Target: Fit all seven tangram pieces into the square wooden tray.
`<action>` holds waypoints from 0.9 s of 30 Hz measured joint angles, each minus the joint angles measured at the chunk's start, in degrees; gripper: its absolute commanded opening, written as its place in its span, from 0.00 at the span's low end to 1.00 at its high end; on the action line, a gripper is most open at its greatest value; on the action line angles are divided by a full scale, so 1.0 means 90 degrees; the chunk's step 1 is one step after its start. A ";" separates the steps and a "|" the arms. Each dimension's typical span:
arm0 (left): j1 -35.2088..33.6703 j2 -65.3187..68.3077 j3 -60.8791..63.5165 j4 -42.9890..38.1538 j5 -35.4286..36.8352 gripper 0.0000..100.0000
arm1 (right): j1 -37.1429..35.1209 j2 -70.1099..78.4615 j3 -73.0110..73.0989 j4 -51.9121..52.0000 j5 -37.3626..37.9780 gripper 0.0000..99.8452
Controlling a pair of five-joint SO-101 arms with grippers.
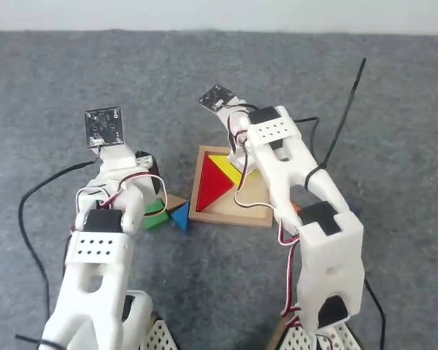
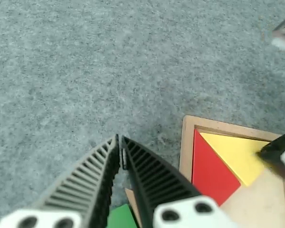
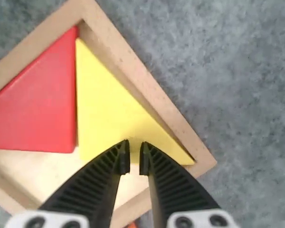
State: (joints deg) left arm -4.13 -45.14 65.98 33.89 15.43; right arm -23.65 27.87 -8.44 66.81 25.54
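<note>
Wood, I judged: light, stiff, slick pieces, best pinched across opposite edges. My right pincer (image 3: 131, 156), closed and empty, hovered over the yellow triangle (image 3: 109, 104) beside the red triangle (image 3: 33, 109) in the tray (image 3: 149, 90); my left pincer (image 2: 120, 138), closed too, hung by the green piece (image 1: 155, 220) outside.

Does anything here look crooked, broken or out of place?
Nothing stands out. The red triangle and yellow triangle lie flat, edge to edge, inside the wooden tray. The green piece and blue piece lie on the carpet beside it, not yet fitted.
</note>
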 measured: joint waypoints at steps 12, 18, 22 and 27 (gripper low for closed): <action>0.0000 0.0000 0.0117 -0.0147 -0.0059 0.01 | 0.0254 -0.2002 0.2276 -0.0186 -0.0713 0.05; 0.0000 0.0000 0.0117 -0.0147 -0.0068 0.01 | 0.0186 -0.2002 0.3018 -0.1612 -0.0723 0.05; 0.0000 0.0000 0.0117 -0.0147 -0.0078 0.01 | 0.0107 -0.1602 0.3018 -0.2071 -0.0713 0.05; 0.0000 0.0000 0.0117 -0.0147 -0.0078 0.01 | -0.0010 -0.1328 0.2803 -0.2090 -0.0723 0.07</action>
State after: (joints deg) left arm -4.13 -45.14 67.03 32.57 14.73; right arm -23.74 15.91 16.79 48.00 19.03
